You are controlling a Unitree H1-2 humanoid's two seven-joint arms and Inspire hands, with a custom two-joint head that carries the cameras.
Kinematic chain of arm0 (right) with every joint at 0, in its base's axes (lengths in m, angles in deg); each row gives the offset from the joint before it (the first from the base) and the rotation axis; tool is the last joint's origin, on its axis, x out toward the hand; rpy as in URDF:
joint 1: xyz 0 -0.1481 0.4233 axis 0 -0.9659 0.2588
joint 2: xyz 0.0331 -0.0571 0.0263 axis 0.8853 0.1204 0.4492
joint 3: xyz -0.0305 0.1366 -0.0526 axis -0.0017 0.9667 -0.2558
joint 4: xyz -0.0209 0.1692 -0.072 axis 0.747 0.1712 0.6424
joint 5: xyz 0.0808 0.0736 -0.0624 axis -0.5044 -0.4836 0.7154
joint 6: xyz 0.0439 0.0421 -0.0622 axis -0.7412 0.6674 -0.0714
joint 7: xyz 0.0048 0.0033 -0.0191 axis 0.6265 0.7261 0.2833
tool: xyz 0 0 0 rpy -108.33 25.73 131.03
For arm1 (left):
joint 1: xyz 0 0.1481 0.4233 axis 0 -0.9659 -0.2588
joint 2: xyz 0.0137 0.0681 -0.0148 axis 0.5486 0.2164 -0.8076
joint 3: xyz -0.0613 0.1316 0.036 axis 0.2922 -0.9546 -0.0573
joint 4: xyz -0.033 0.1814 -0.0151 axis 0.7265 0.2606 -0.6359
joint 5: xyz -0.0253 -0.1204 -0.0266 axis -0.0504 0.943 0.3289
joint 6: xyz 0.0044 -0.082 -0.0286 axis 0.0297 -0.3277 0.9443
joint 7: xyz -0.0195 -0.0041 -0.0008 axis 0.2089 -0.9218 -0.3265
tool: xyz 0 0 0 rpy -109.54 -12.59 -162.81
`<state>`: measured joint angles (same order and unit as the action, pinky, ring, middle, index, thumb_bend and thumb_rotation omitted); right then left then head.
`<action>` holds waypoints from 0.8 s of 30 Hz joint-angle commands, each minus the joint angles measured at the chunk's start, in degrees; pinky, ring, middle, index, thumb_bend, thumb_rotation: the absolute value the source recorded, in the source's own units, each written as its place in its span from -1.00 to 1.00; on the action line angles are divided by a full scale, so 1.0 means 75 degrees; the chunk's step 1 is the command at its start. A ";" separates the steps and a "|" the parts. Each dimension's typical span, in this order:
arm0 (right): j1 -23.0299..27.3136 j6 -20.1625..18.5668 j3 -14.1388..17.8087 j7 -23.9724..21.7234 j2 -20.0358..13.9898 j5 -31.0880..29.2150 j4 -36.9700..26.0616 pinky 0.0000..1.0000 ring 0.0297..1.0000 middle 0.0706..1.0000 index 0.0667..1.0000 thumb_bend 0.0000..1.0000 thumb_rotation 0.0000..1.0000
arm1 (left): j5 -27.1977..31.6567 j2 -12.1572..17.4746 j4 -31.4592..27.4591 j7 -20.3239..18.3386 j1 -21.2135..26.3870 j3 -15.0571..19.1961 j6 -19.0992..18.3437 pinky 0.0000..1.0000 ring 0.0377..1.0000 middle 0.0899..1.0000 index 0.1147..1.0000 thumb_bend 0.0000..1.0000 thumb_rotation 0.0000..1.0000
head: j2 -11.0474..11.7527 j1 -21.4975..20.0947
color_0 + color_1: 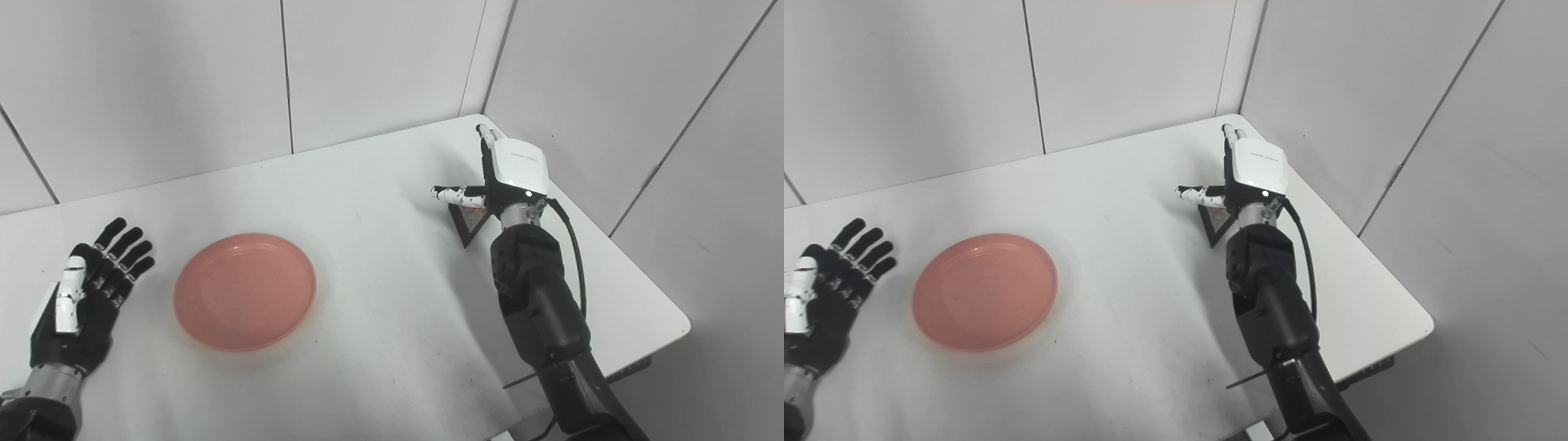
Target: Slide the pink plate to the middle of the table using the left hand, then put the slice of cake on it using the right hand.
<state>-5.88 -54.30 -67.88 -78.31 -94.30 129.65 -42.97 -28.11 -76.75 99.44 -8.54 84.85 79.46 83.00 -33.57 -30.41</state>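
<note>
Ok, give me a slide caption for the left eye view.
Left hand open beside the pink plate; right hand open over the cake slice on the white table.

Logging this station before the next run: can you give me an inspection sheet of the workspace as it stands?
Surface: white table, no spills seen.
Job's things: pink plate empty, left of centre; slice of cake on the table, partly hidden under the right hand.
Clutter: nothing seen.
Hands: left hand open, beside the plate, apart from it; right hand open over the cake.
Cables: black cable along the right arm.
Surroundings: white panel walls.
</note>
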 commanded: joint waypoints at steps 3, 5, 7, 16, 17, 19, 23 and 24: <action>0.0179 -0.0038 0.0051 -0.0022 -0.0061 0.0246 -0.0074 0.09 0.54 0.77 0.81 0.75 0.37 | -0.0188 0.0084 0.0377 0.0109 -0.0735 -0.0061 -0.0462 0.75 0.75 0.77 0.73 -0.07 1.00 | -0.0009 0.0002; 0.0178 -0.0038 0.0030 -0.0071 -0.0050 0.0294 -0.0038 0.06 0.50 0.73 0.80 0.76 0.39 | -0.0215 0.0086 0.0374 0.0125 -0.0738 -0.0076 -0.0445 0.74 0.75 0.77 0.73 -0.07 1.00 | -0.0009 0.0002; 0.0192 -0.0038 0.0022 -0.0072 -0.0029 0.0281 0.0042 0.04 0.47 0.70 0.79 0.77 0.41 | -0.0220 0.0083 0.0364 0.0143 -0.0744 -0.0079 -0.0449 0.75 0.75 0.78 0.73 -0.07 0.99 | -0.0009 0.0002; 0.0414 -0.0037 -0.0187 0.0022 0.0030 -0.0004 0.0934 0.12 0.48 0.72 0.81 0.78 0.46 | -0.0175 0.0112 0.0191 0.0103 -0.0813 -0.0086 -0.0540 0.78 0.77 0.79 0.76 -0.07 1.00 | -0.0122 0.0068; 0.0452 -0.0037 -0.0191 0.0052 0.0043 -0.0015 0.1046 0.13 0.48 0.72 0.81 0.79 0.46 | -0.0181 0.0109 0.0172 0.0122 -0.0818 -0.0087 -0.0555 0.78 0.77 0.79 0.76 -0.07 1.00 | -0.0133 0.0074; 0.0533 -0.0038 -0.0177 0.0077 0.0082 -0.0009 0.1256 0.14 0.48 0.72 0.81 0.79 0.45 | -0.0189 0.0100 0.0121 0.0164 -0.0830 -0.0086 -0.0600 0.77 0.77 0.79 0.75 -0.07 1.00 | -0.0133 0.0074; 0.0636 -0.0039 -0.0134 0.0116 0.0140 0.0009 0.1512 0.12 0.46 0.72 0.80 0.79 0.40 | -0.0171 0.0114 0.0095 0.0131 -0.0840 -0.0089 -0.0624 0.77 0.77 0.79 0.76 -0.06 1.00 | -0.0166 0.0084; 0.0657 -0.0039 -0.0126 0.0117 0.0149 -0.0002 0.1569 0.12 0.46 0.73 0.81 0.78 0.39 | -0.0163 0.0114 0.0097 0.0120 -0.0841 -0.0087 -0.0618 0.77 0.77 0.80 0.76 -0.06 1.00 | -0.0166 0.0084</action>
<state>-2.42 -54.32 -69.13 -77.80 -93.11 129.81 -31.16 -28.15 -76.43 97.32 -8.38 83.60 79.25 82.18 -34.89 -29.79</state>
